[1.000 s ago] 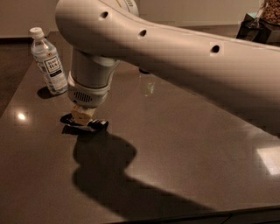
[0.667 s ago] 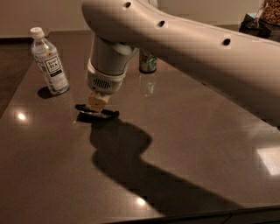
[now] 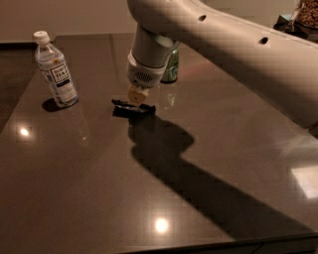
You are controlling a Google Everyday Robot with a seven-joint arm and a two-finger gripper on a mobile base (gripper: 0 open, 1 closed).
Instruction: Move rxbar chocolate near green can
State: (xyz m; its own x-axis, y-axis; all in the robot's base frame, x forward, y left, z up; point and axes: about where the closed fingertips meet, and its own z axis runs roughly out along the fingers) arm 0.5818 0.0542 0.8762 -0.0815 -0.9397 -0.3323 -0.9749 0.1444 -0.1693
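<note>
The rxbar chocolate, a small flat black bar, hangs just above the dark table left of centre. My gripper points down from the white arm and is shut on the bar from above. The green can stands just behind and to the right of the gripper, mostly hidden by the arm's wrist. The bar is a short way in front and to the left of the can.
A clear water bottle with a white cap stands at the back left. My white arm crosses the upper right of the view. Some items sit at the far right corner. The table's front edge runs along the bottom.
My gripper has carried the bar away from the bottle, to the right and towards the back, closer to the green can. The can has come into view behind the wrist.
</note>
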